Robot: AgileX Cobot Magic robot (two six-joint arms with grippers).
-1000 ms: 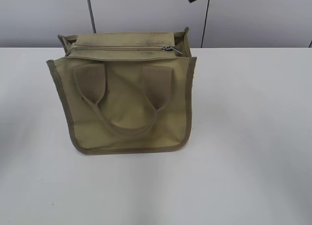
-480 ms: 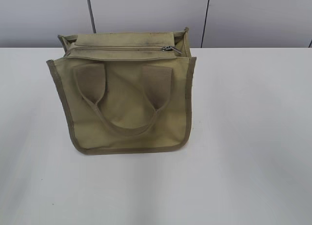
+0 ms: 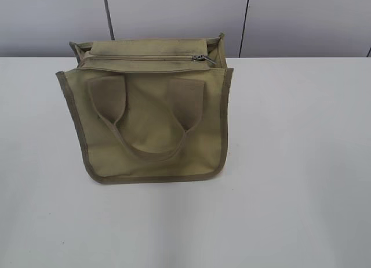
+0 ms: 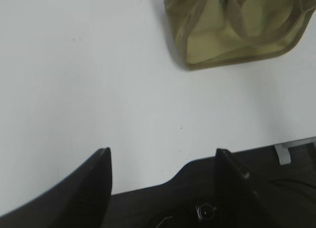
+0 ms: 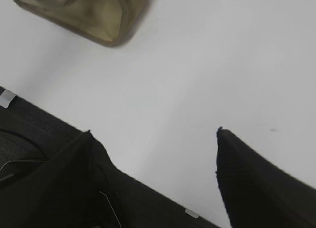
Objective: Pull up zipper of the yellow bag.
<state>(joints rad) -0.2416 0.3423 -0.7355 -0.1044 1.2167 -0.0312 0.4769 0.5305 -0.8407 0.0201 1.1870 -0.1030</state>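
Observation:
The yellow bag [image 3: 148, 114] stands on the white table [image 3: 290, 163], left of centre, its front handle loop hanging down its face. The zipper [image 3: 139, 57] runs along the top panel, with the silver pull tab [image 3: 201, 58] at its right end. Neither gripper shows in the exterior view. In the left wrist view my left gripper [image 4: 160, 154] is open and empty above bare table, with the bag's lower corner [image 4: 237, 35] far ahead at the top right. In the right wrist view my right gripper [image 5: 154, 134] is open and empty, with a bag corner [image 5: 94, 13] at the top left.
A grey panelled wall [image 3: 174, 18] stands behind the table. Dark robot base parts fill the bottom of the left wrist view [image 4: 247, 188] and the right wrist view [image 5: 39, 154].
A dark part of an arm at the top right of the exterior view has moved up and right and out of the frame. The bag has not moved.

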